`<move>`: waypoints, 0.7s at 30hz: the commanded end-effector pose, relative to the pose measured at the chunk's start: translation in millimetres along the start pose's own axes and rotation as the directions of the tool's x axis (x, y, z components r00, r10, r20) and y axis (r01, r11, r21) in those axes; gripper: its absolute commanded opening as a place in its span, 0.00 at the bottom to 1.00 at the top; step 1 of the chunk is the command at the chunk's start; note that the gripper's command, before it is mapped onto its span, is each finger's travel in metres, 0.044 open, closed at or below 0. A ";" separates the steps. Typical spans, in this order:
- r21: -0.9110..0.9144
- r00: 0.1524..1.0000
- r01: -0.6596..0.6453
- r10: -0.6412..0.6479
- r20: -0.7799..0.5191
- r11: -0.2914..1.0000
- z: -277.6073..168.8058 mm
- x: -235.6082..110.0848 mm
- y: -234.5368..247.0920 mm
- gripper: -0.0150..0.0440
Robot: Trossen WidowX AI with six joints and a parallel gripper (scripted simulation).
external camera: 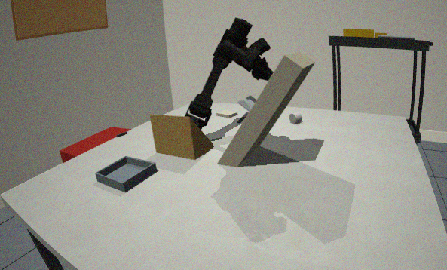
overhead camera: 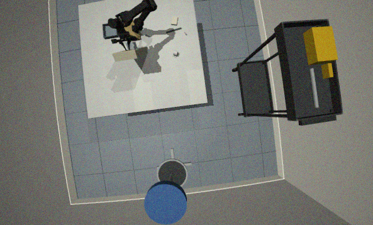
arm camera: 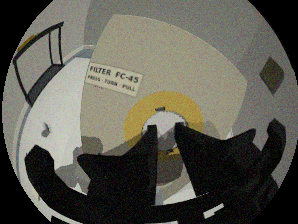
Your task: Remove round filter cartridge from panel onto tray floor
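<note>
The service panel (external camera: 262, 113) (overhead camera: 124, 56) (arm camera: 200, 50) is a beige slab leaning steeply on the table, with a label (arm camera: 113, 78) on its face. In the wrist view a yellow ring (arm camera: 141, 115) surrounds the pale round filter cartridge (arm camera: 166, 117), which sits in the panel. My gripper (arm camera: 164, 127) is in front of the cartridge face with its two dark fingers apart, not in the slots and holding nothing. In the top and exterior views the fingertips are hidden behind the panel. The grey tray (external camera: 109, 182) (overhead camera: 104, 31) stands apart to the left.
A brown wedge block (external camera: 176, 137) stands by the arm's base. A small white cylinder (external camera: 295, 118) (overhead camera: 175, 54) and a flat beige block (external camera: 226, 114) (overhead camera: 174, 21) lie behind the panel. A red box (external camera: 90, 142) sits beside the table, and a black shelf (external camera: 379, 41) stands far right.
</note>
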State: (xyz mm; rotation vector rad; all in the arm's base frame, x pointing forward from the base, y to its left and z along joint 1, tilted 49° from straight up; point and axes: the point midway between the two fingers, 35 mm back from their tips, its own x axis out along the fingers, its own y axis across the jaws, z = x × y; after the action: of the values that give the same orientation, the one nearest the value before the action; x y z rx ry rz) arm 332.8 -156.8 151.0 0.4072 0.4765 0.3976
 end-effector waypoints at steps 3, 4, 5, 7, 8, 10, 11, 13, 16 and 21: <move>0.188 1.000 0.004 -0.002 -0.010 0.982 -0.6 5.2 0.2 0.25; 0.222 1.000 0.004 -0.002 -0.010 0.975 -0.6 5.4 0.2 0.25; 0.255 1.000 0.005 -0.002 -0.010 0.967 -0.6 5.5 0.3 0.25; 0.321 1.000 0.005 -0.002 -0.010 0.947 -0.6 5.7 0.3 0.25; 0.354 1.000 0.006 -0.002 -0.010 0.935 -0.6 5.8 0.3 0.25; 0.418 1.000 0.006 -0.002 -0.010 0.908 -0.6 6.0 0.3 0.25; 0.449 1.000 0.007 -0.002 -0.010 0.893 -0.6 6.1 0.3 0.25; 0.510 1.000 0.007 -0.002 -0.010 0.860 -0.6 6.2 0.3 0.25; 0.597 1.000 0.008 -0.002 -0.010 0.802 -0.6 6.5 0.3 0.25; 0.727 1.000 0.009 -0.002 -0.010 0.686 -0.6 6.8 0.3 0.25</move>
State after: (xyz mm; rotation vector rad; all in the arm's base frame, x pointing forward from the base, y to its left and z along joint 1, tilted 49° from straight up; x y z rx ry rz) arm 333.5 -157.1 150.3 1.1008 0.6121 0.2100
